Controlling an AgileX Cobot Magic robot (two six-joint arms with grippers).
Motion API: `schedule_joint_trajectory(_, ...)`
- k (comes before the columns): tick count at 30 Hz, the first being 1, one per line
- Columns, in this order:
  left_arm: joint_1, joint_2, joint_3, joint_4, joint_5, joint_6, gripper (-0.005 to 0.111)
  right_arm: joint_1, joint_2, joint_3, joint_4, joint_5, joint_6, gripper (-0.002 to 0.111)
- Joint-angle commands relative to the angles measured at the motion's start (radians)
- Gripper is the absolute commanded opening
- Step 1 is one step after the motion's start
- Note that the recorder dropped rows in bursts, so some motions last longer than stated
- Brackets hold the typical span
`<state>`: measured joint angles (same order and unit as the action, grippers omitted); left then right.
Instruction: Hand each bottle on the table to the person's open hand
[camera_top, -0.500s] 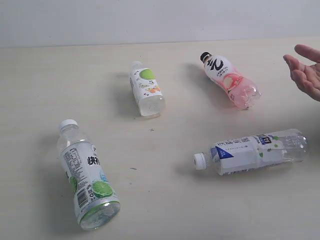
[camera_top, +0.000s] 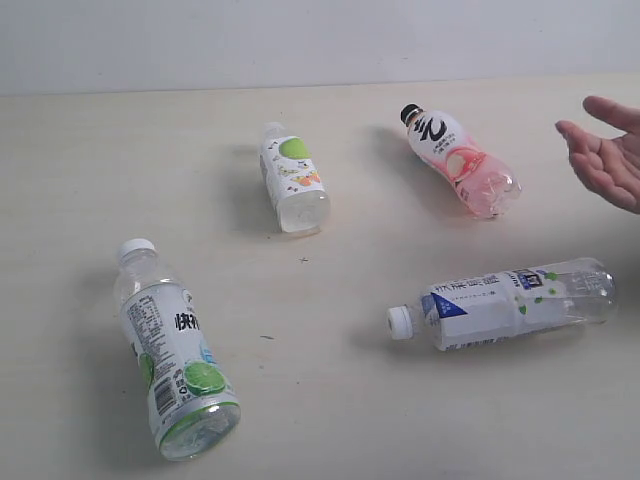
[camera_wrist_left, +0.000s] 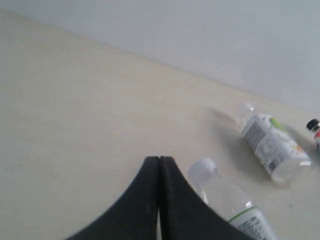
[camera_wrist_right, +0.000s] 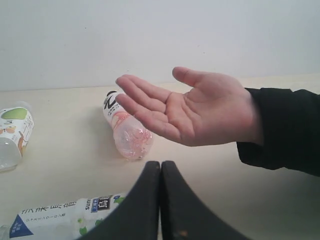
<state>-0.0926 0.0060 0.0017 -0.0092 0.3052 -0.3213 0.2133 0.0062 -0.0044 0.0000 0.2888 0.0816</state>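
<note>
Right gripper (camera_wrist_right: 160, 165) and left gripper (camera_wrist_left: 159, 161) are both closed, empty; the right should open wide, take the pink bottle (camera_top: 462, 160) across its waist, then lift to the open hand (camera_top: 610, 162).

Left claw (camera_wrist_left: 159, 160) closed, empty; right claw (camera_wrist_right: 160, 164) likewise.

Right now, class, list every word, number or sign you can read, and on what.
Nothing can be quoted with certainty.
Pink bottle: large black brush character, unclear.
Near lime-label bottle: bold dark characters, fine print, blurred.
Far lime-label bottle: print too small.
Blue-white label bottle: blue characters, too small.
</note>
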Motion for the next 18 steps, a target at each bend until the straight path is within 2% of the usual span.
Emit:
schedule_joint_trajectory(1, 0.004, -0.006, -0.002, -0.032, -0.229, -0.063, 0.000, -0.005, -0.006, 0.004, 0.000, -0.006, 0.000, 0.000)
schedule_joint_trajectory(9, 0.004, -0.006, -0.002, -0.032, -0.465, -0.082, 0.000, -0.005, -0.006, 0.004, 0.000, -0.006, 0.000, 0.000)
schedule_joint_trajectory(13, 0.004, -0.006, -0.002, -0.032, -0.539, -0.096, 0.000, -0.005, -0.006, 0.004, 0.000, -0.006, 0.000, 0.000)
schedule_joint_trajectory(18, 0.004, -0.006, -0.002, -0.032, -0.607, -0.200, 0.000, -0.005, -0.006, 0.004, 0.000, -0.006, 0.000, 0.000)
